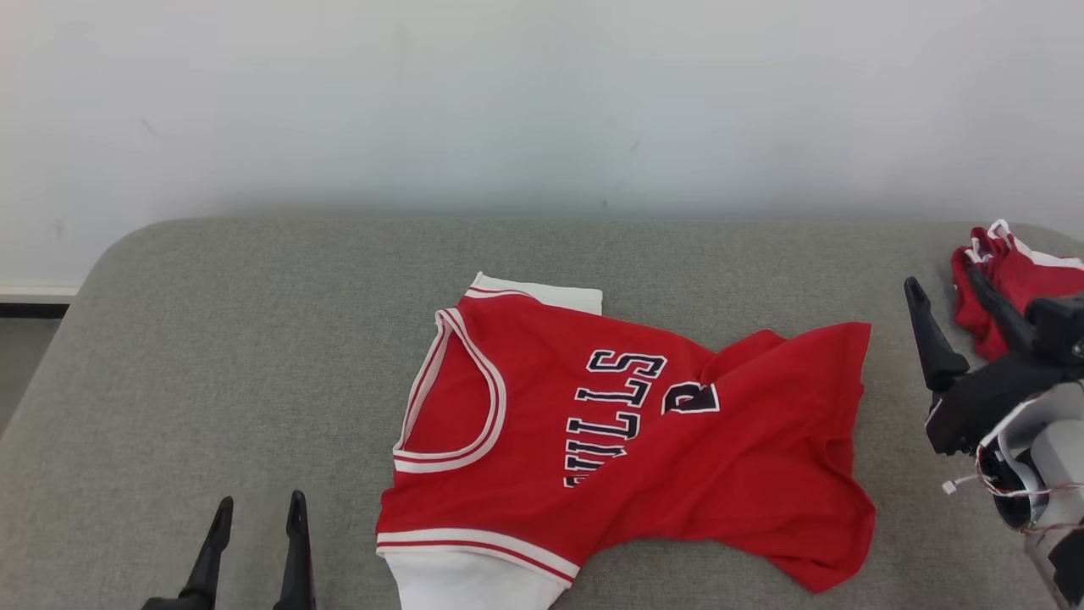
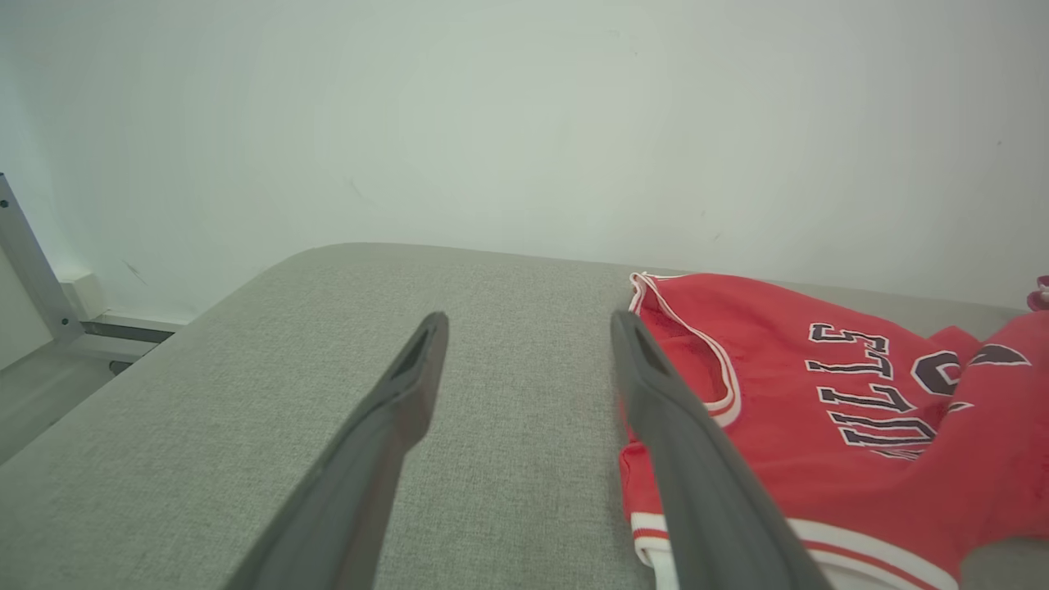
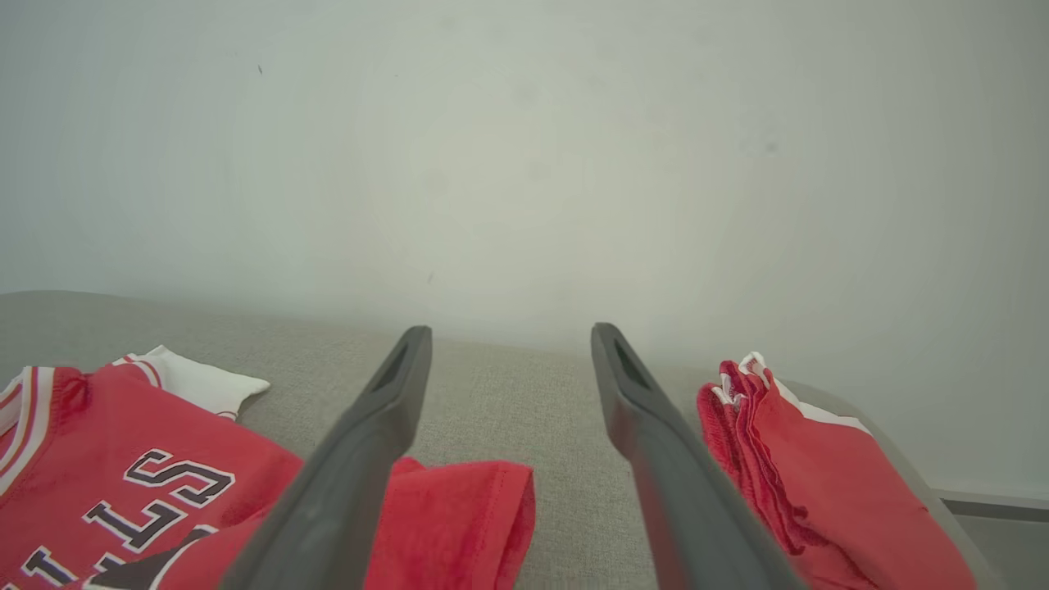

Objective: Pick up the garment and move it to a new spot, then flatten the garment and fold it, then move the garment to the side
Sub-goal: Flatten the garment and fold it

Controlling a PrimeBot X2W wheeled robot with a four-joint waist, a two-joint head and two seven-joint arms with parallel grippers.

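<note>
Red jersey [image 1: 627,432] lay about mid-surface on the grey padded table [image 1: 212,339], laid sideways: neck opening [image 1: 453,398] with white-and-red trim toward the left, hem toward the right. It was not flat; the right part was rumpled, and a fold of red cloth ran over the chest print. Dark letters with white outline [image 1: 614,415] read "ULLS", running near to far, with the first letter cut off by the fold. A dark patch with white edge [image 1: 690,396] just right of the letters looked like a number, unreadable. One white sleeve [image 1: 550,294] stuck out at the far edge, and another white sleeve [image 1: 466,580] at the near edge, each with a red-and-white band. The left wrist view showed the same jersey [image 2: 819,426] to the right of the fingers, "ULLS" legible there too. In the right wrist view the jersey [image 3: 123,492] sat at lower left, with "LS" readable. Left gripper [image 1: 260,501] hovered near-left of the jersey, apart from it, its fingers spread with nothing between them [image 2: 529,321]. Right gripper [image 1: 942,281] was just right of the jersey's hem, not touching it, its fingers also spread wide and empty [image 3: 512,330]. A second red cloth pile with white trim [image 1: 1008,280] sat bunched at the far right of the table, just right of the right gripper [image 3: 819,475]. A plain white wall [image 1: 542,102] stood behind.
</note>
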